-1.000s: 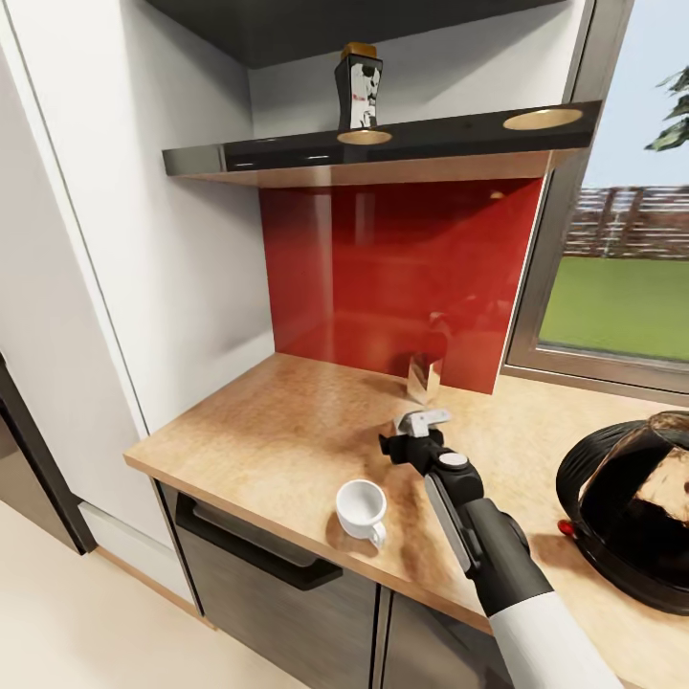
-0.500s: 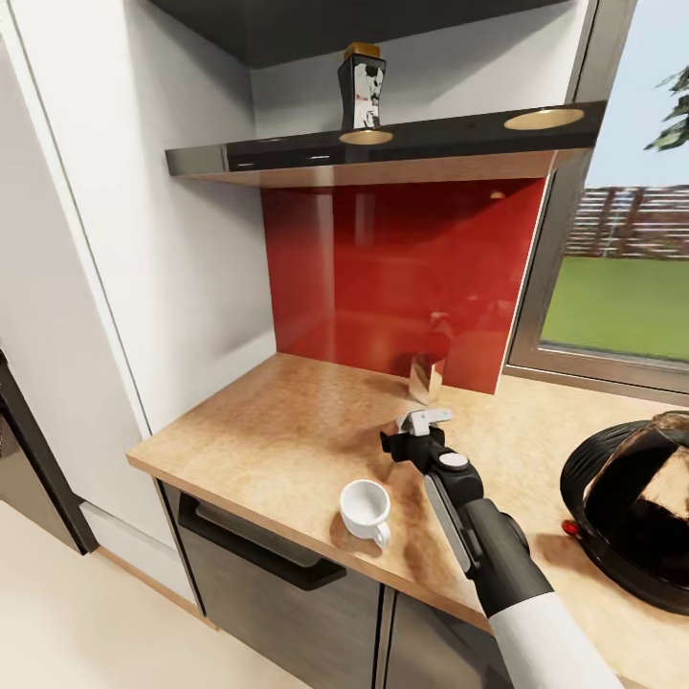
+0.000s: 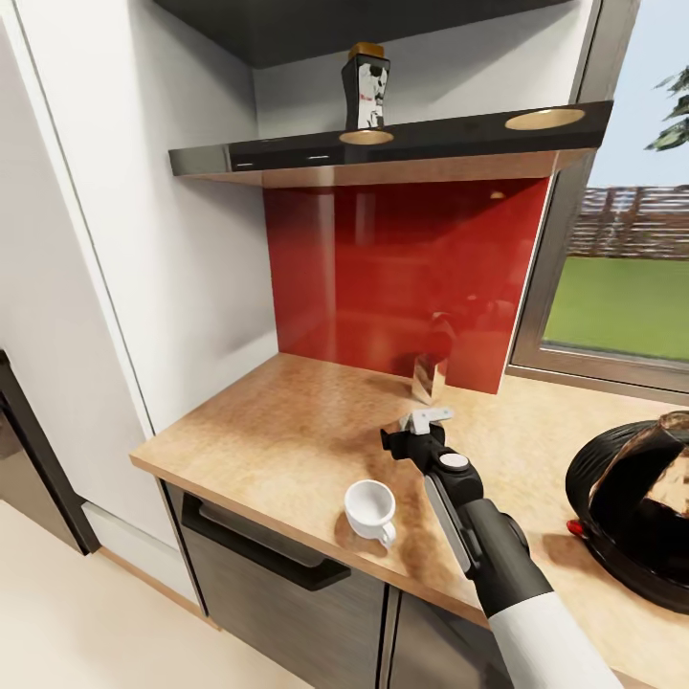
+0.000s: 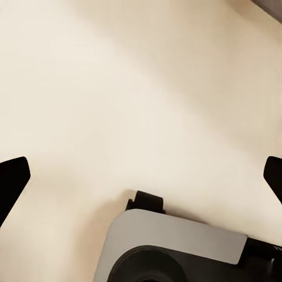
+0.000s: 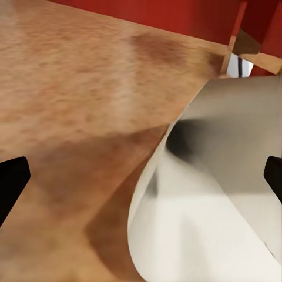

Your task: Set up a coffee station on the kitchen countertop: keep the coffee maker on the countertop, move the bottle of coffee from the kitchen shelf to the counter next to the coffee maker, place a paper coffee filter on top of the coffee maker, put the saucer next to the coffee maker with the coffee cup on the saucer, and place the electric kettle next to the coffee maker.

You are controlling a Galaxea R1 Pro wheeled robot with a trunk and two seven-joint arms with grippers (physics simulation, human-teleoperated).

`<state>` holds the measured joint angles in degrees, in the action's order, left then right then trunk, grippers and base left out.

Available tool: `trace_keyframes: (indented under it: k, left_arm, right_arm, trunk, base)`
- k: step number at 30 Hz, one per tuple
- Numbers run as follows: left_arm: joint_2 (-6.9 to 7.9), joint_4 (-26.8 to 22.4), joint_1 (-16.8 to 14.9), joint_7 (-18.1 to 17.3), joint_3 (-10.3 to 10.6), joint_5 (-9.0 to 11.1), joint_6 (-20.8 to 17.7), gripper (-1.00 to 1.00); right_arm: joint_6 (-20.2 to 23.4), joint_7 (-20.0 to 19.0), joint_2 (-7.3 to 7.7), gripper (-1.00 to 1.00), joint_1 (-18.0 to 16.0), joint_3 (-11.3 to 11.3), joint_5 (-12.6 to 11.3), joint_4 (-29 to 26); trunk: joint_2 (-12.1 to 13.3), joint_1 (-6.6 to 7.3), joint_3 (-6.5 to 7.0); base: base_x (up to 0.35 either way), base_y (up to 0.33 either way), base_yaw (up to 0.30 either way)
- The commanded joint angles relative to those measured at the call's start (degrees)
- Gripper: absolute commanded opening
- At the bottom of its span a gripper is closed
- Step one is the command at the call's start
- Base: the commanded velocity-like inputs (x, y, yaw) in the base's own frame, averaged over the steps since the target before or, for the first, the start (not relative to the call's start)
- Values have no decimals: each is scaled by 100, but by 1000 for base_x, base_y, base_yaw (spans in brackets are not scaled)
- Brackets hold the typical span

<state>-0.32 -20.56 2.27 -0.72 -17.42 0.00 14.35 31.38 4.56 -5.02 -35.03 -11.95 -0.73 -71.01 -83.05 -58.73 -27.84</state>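
- Seemingly the right gripper point(image 3: 428, 418) has its jaws spread around a white sheet, probably the paper coffee filter point(image 5: 217, 194); left jaws spread.
- Coffee cup point(image 3: 370, 509) on bench point(image 3: 277, 431), near edge; kettle point(image 3: 632, 512) right.
- Bottle of coffee point(image 3: 365, 86) awaits on shelf point(image 3: 383, 144).

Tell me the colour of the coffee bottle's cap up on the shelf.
Mustard yellow, on the bottle of coffee; clearest in the head view.
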Motion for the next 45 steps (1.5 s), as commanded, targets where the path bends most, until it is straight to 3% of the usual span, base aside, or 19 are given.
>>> trace_keyframes:
  k: [1, 9, 19, 45]
  left_arm:
    - [-3, -10, 2, -8, -16, 0, 6, 100]
    - [-3, -10, 3, -8, -16, 0, 9, 100]
    - [-3, -10, 2, -8, -16, 0, 15, 100]
    - [-3, -19, 2, -8, -16, 0, 17, 100]
  right_arm:
    - [28, 39, 1, 100, -4, -10, -9, -4]
    - [20, 84, 1, 100, -4, -9, -6, 126]
    - [16, 599, 1, 100, -4, -17, -38, 197]
    - [17, 659, 1, 100, -4, -18, -41, 211]
  trunk:
    - [-3, 0, -5]
    - [-3, 0, -5]
    - [-3, 0, -5]
    - [-3, 0, -5]
  base:
    - [0, 1, 0]
    - [0, 21, 0]
    - [0, 3, 0]
    - [4, 34, 0]
